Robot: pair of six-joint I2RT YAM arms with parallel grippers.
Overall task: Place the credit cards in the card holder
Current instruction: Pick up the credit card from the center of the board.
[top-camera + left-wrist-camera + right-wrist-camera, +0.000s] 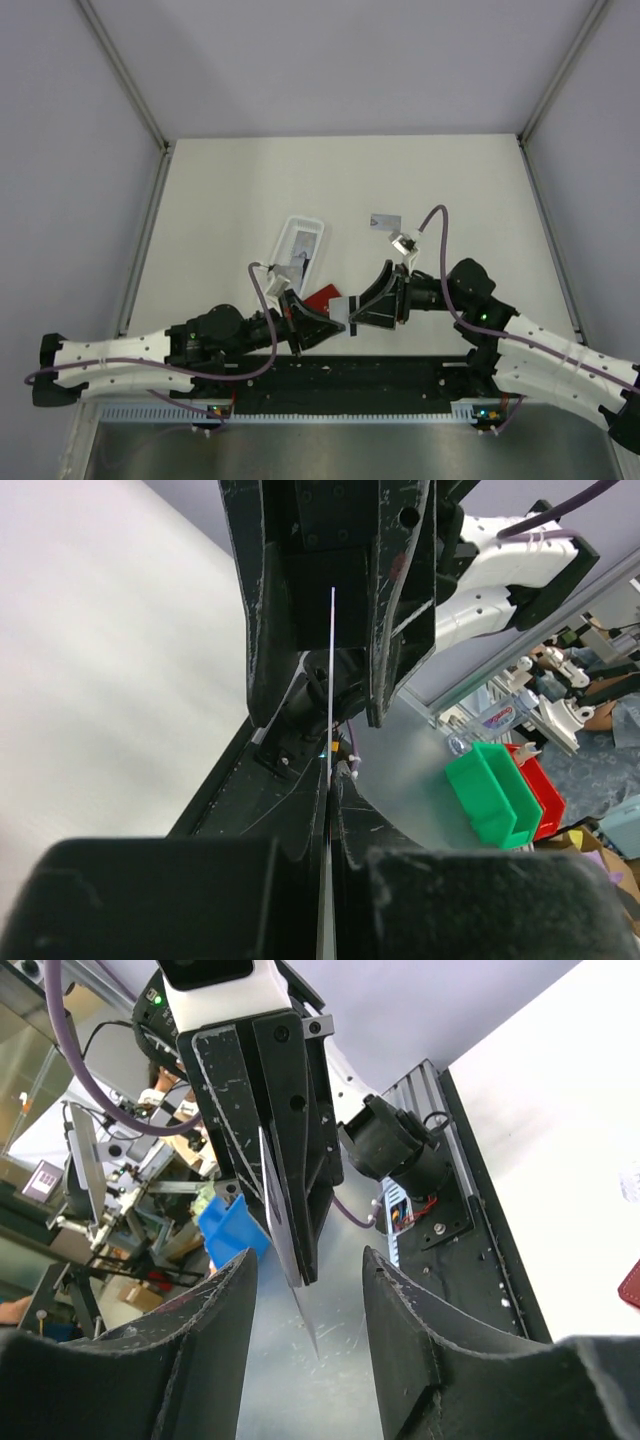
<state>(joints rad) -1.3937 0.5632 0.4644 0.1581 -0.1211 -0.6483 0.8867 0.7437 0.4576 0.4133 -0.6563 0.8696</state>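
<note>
**Mid-air handover:** the left claw [328, 872] is pinched tight on one credit card [331, 700], held edge-on, while the right claw [305, 1290] stands wide with its fingers on either side of the card and touching neither face.

**Detail:** The right claw should probably close evenly on the card before the left lets go, since a brush could twist so thin a pinch. The right claw can then tip the card edge-first toward the red card holder [322, 292], lying just beyond its tips; whether a pocket gapes, I cannot tell. A spare card [385, 221] lies flat beyond the right claw, and a white tray [304, 219] sits past the left. The table [250, 190] is plain matte white and walled in pale grey. A cluttered lab lies outside, with a green bin [490, 790] in it.
</note>
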